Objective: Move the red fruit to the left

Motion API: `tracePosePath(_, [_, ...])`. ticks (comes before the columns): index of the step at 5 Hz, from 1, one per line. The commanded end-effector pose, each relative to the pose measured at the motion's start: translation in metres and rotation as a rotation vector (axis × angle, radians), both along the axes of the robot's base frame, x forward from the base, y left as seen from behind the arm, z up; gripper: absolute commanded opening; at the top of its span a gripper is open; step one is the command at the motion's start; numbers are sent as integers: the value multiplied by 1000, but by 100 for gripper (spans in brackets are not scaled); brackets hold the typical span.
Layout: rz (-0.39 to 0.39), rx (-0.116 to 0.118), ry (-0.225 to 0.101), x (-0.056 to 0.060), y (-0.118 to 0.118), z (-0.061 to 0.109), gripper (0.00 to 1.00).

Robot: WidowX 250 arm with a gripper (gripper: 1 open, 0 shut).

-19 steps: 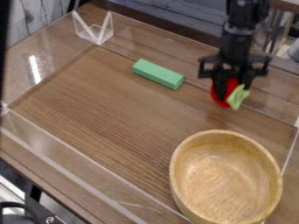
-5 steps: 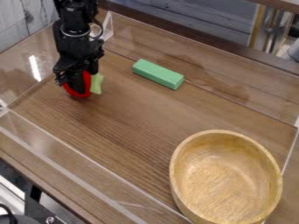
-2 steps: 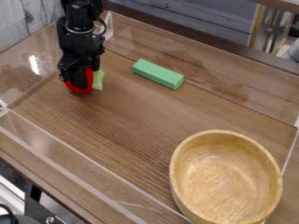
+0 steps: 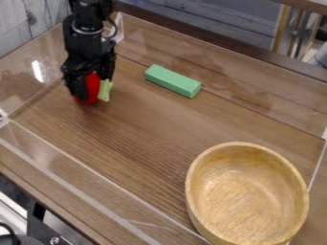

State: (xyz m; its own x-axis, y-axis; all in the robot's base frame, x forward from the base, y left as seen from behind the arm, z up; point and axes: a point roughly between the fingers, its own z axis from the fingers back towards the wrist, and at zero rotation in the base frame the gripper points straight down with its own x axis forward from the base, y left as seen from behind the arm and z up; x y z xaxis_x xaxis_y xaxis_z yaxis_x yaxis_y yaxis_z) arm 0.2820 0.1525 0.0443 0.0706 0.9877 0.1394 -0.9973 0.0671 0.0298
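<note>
The step in hand reads as the release at the end of the transfer. The red fruit [image 4: 92, 87] sits at the left side of the desk [image 4: 141, 163], well apart from the wooden bowl [image 4: 250, 196] at the lower right and to the left of the green block [image 4: 173, 80]. Judged from this layout, the placement itself looks complete or very nearly so.

State of the claw [image 4: 90, 84]: the fingers stand down on either side of the fruit with its red body and pale green cap showing between them. They appear spread rather than pinched, so the claw is read as wide and no longer clamping the fruit. Whether a finger is touching the fruit's side cannot be told at this resolution.

Pose of the arm: the black wrist column hangs straight down from the top edge of the view, with the claw pointing vertically at the desk surface and its tips low, close to the wood.

What the next move calls for:
- A straight vertical lift, so the fingers clear the fruit without dragging it
- No sideways travel until the tips are above the fruit's cap
- Care that the rounded fruit does not roll or tip once unsupported, since its shape offers little flat base

The clear wall [image 4: 38, 72] stands near on the left
</note>
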Motion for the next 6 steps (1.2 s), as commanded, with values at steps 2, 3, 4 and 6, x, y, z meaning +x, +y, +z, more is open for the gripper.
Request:
tracePosePath(2, [57, 50, -58, 1, 10, 28, 100])
tracePosePath(3, [96, 55, -46, -1, 16, 46, 100])
tracePosePath(4, [121, 44, -41, 2, 17, 76, 100])
tracePosePath(6, [-30, 29, -42, 19, -26, 111, 100])
